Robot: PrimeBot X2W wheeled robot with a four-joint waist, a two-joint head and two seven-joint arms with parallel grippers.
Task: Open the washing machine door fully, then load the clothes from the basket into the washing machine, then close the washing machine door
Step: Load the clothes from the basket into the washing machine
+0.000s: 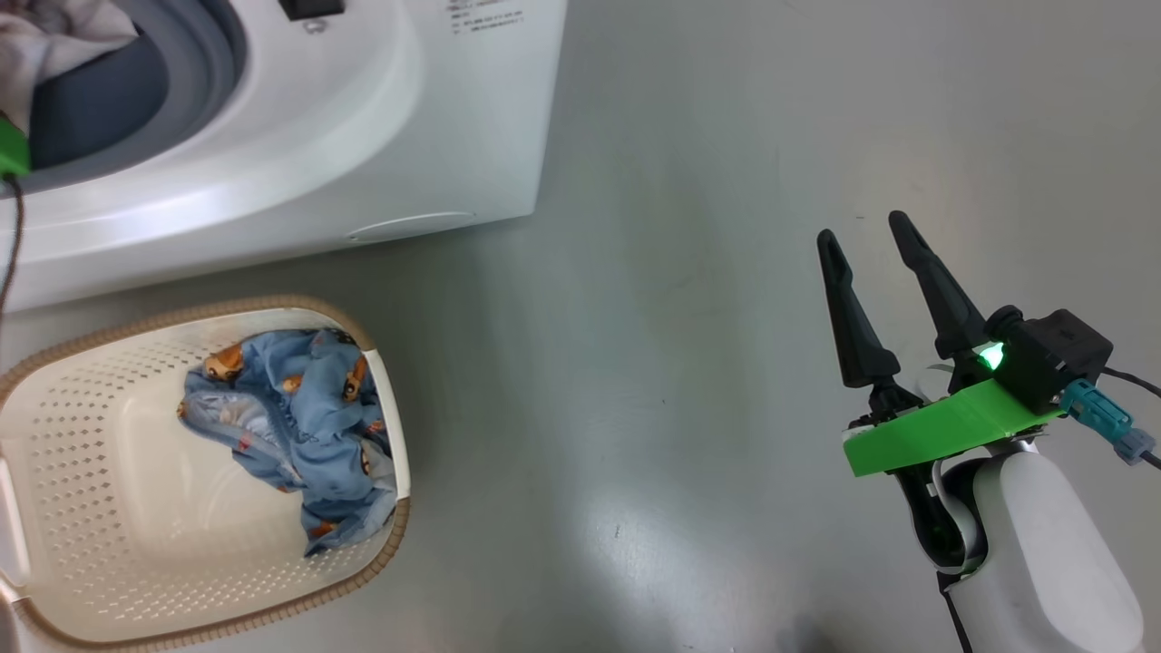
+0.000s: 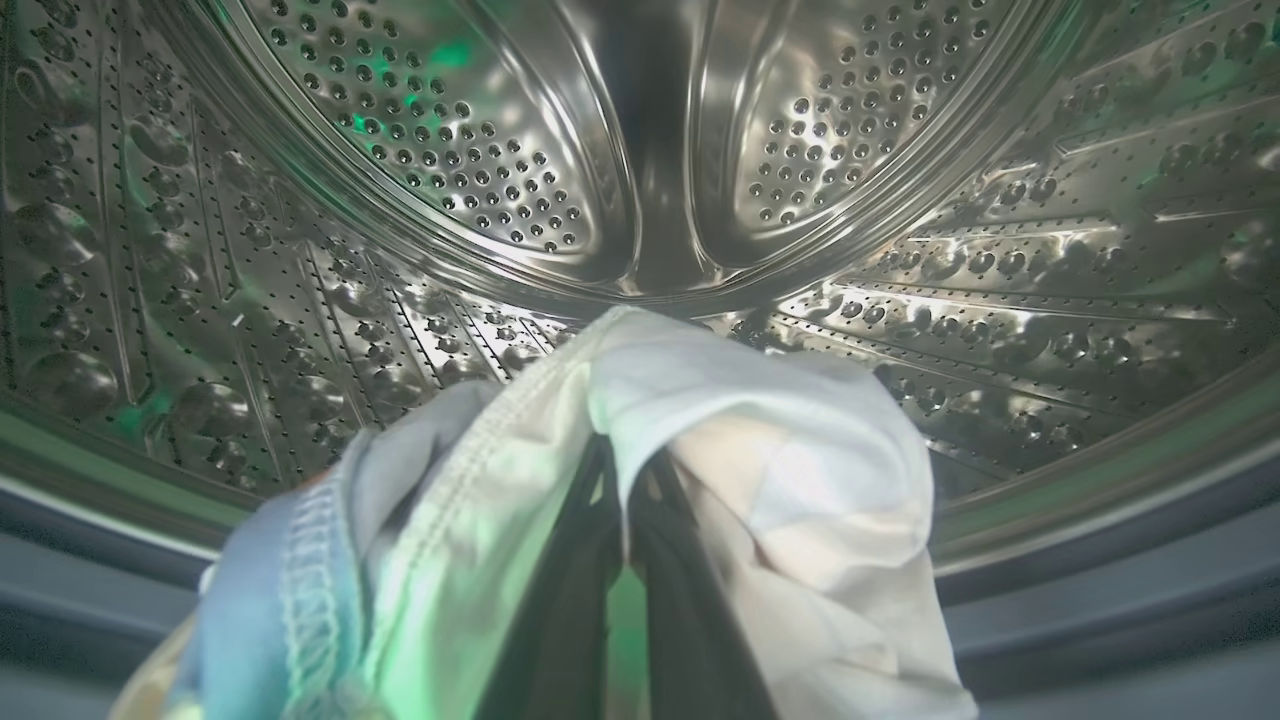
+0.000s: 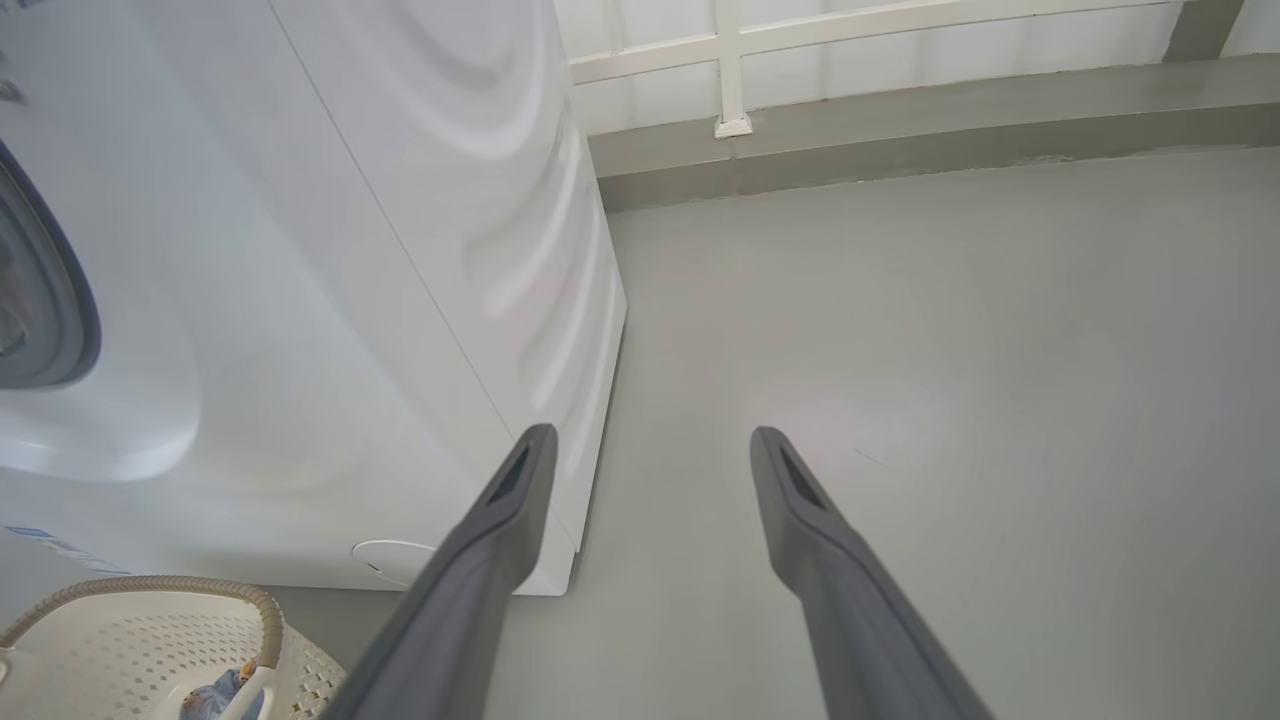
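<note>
The left gripper [image 2: 625, 500] is inside the mouth of the washing machine [image 1: 381, 118]. Its two dark fingers are pressed together and clenched on a pale garment [image 2: 760, 420], which hangs over both fingers in front of the steel perforated drum [image 2: 450, 150]. A blue-edged fold with stitching lies at the lower left of this cloth. It is perhaps a second piece, but I cannot tell this from the blurred wrist view. In the head view, the same pale cloth shows at the grey seal [image 1: 204, 54] of the machine.

The cream basket [image 1: 100, 426] stands on the floor [image 1: 680, 363] just in front of the machine. One blue garment [image 1: 299, 417] with small orange prints lies in it, against the side wall.

The right gripper [image 1: 863, 231] is released, fingers wide apart and holding nothing. It hangs above the bare floor, well apart from the basket and beside the machine's corner.
</note>
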